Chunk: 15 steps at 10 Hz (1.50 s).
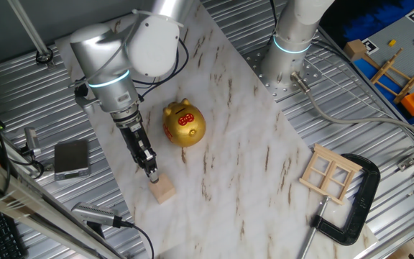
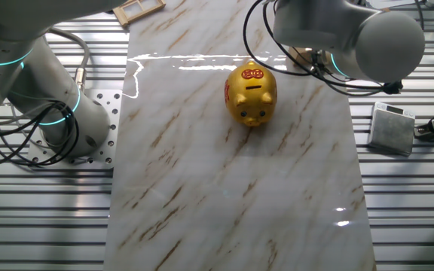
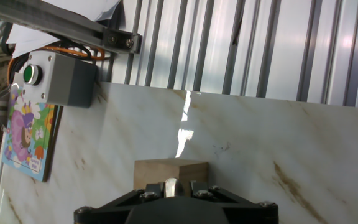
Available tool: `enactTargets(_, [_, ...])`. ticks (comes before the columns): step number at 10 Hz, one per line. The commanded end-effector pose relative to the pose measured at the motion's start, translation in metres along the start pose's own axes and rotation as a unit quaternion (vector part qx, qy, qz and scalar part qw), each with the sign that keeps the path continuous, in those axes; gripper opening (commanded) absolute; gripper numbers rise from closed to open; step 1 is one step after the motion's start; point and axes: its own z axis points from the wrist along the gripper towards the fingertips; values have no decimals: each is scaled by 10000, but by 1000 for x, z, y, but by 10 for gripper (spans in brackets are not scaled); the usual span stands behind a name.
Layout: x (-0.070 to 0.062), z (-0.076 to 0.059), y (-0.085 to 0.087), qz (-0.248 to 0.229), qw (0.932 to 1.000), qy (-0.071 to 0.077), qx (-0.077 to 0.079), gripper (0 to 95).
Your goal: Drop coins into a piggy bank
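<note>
A robotics lab bench: ribbed aluminium table (image 1: pixel 379 155), marble board (image 1: pixel 250 165), black clamp (image 1: pixel 358 208), button box (image 3: pixel 64 78).

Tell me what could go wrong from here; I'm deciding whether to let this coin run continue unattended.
1. The gripper is right at the wooden cube; pushing lower could shove or tip the cube.
2. A silvery coin can be made out at the fingertips, and it may fall from them.
3. The piggy bank stands loose beside the arm's path; a swing toward it could knock it over.
</note>
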Motion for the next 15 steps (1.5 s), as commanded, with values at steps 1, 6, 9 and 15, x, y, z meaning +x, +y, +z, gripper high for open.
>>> enactTargets(1, [0,0,1,4,10000,-10,-10,190])
enactTargets(6, [-1,3,2,7,10000,-24,-10,190])
enactTargets(9, [-1,5,2,4,10000,-32,-5,190])
enactTargets(15, [0,7,2,3,10000,-34,-2,190])
